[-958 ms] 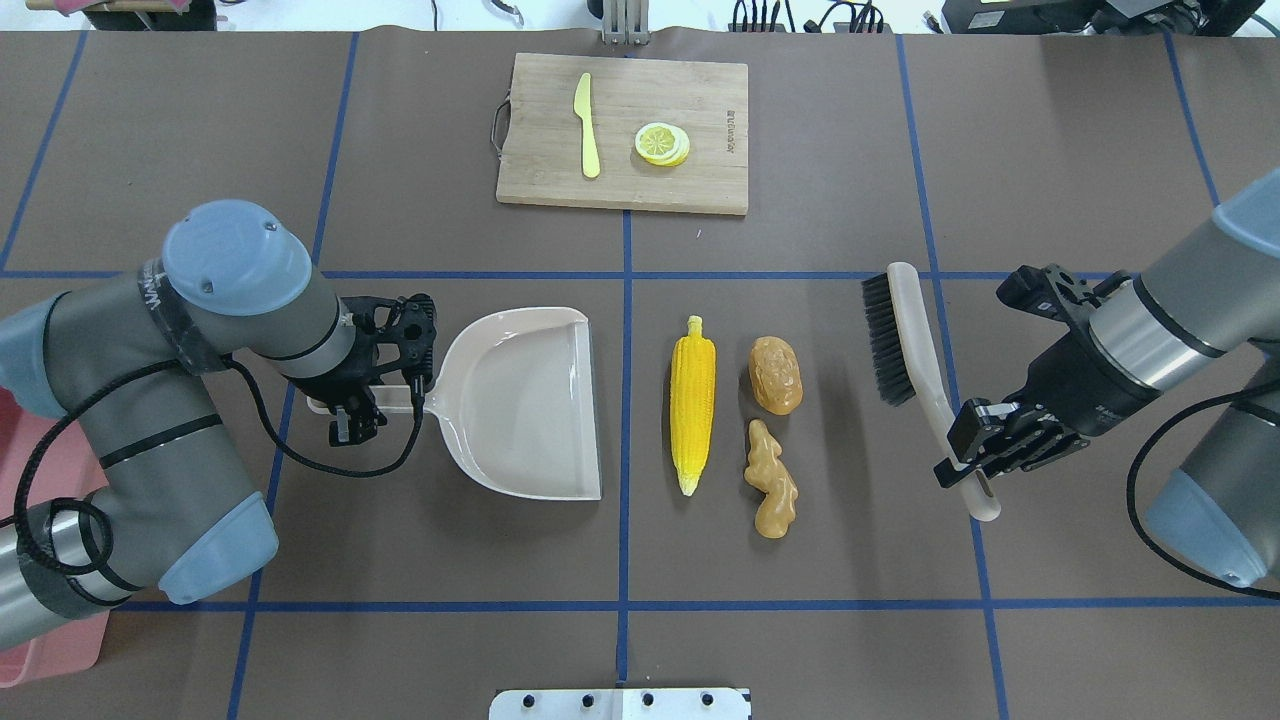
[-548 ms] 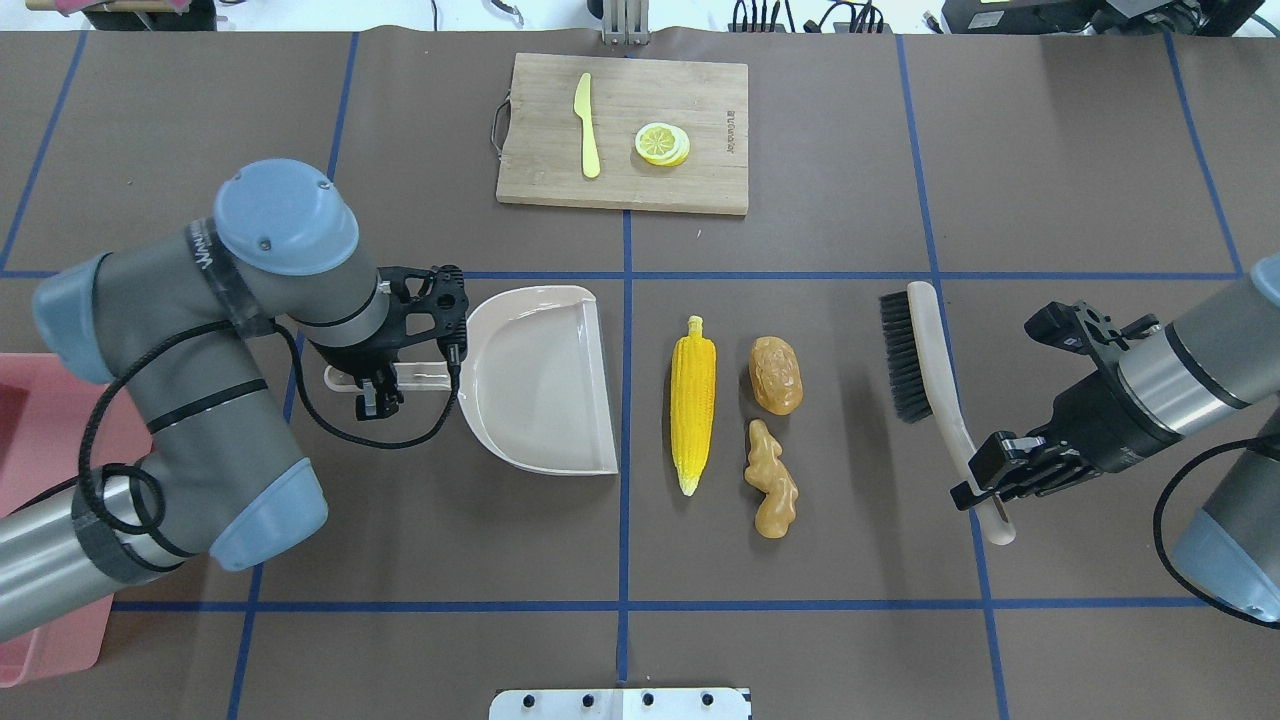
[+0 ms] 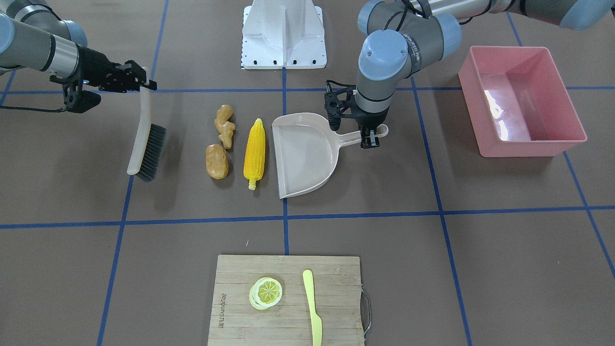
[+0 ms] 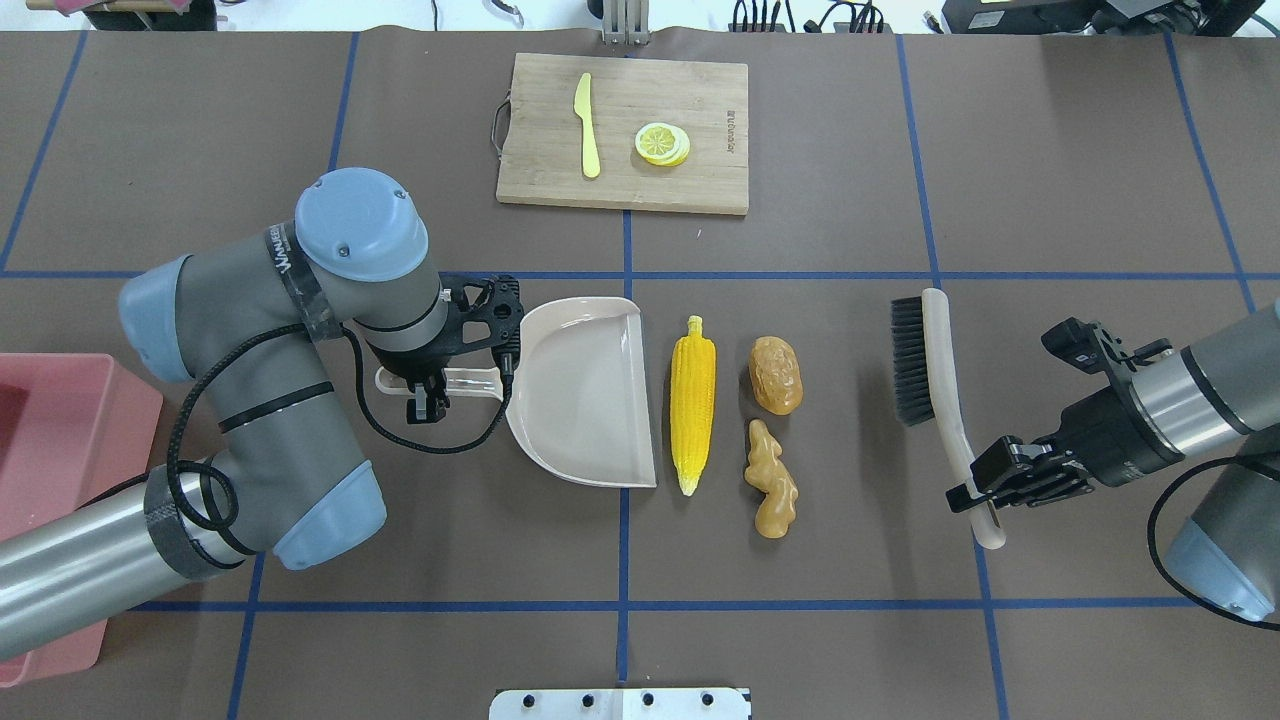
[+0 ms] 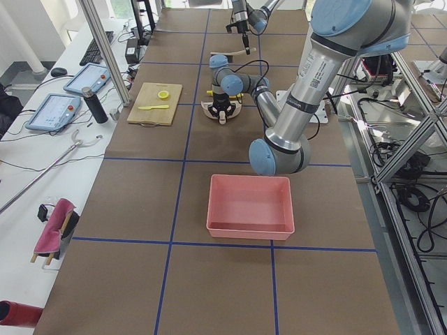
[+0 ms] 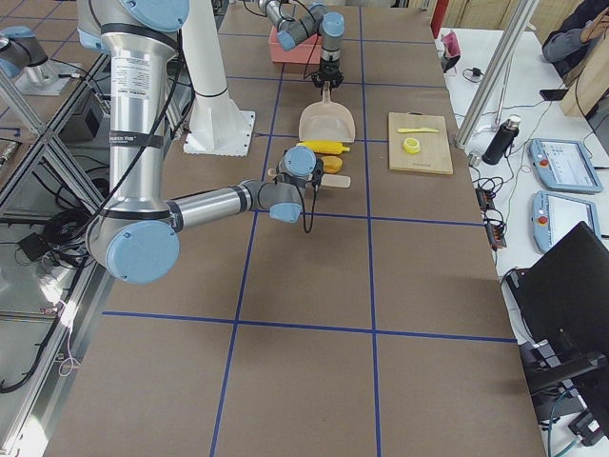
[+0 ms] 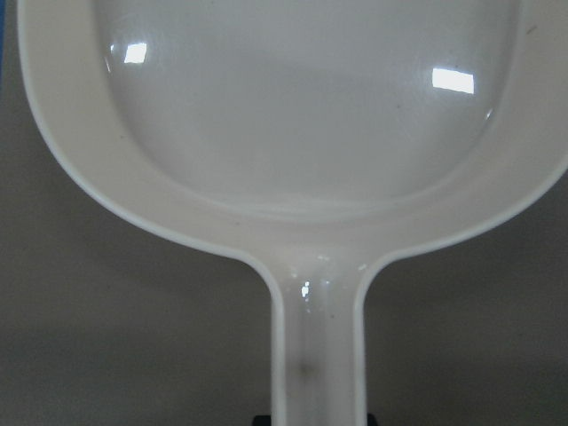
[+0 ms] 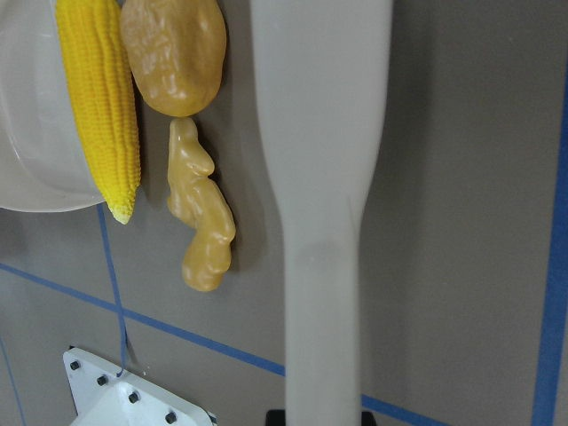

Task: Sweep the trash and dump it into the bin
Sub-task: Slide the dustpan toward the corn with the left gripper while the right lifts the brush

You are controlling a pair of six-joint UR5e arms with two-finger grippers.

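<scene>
Trash sits in a tight cluster mid-tabletop (image 4: 850,560): corn cob (image 4: 693,403) lies lengthwise, w/ potato (image 4: 776,375) & ginger root (image 4: 771,480) just beside it on the robot's right, nearly end to end. Dustpan (image 4: 585,395) lies on the cob's other side, its straight open lip parallel to the cob, only a thin strip of tabletop btwn. Left hand (image 4: 428,384) is clamped on the dustpan's handle, well back from that lip. Right hand (image 4: 985,483) grips the brush (image 4: 925,360) by its handle end. Bristles face the trash, w/ a wide bare strip btwn them & potato/ginger. Can't tell if bristles touch the tabletop. Bin (image 3: 528,149) stands at the robot's far left, mouth up, well apart from the dustpan. Cutting board (image 4: 700,170) w/ knife (image 4: 587,125) & lemon slice (image 4: 662,143) lies beyond the blue tape line (image 4: 800,275), well apart from the cluster.
</scene>
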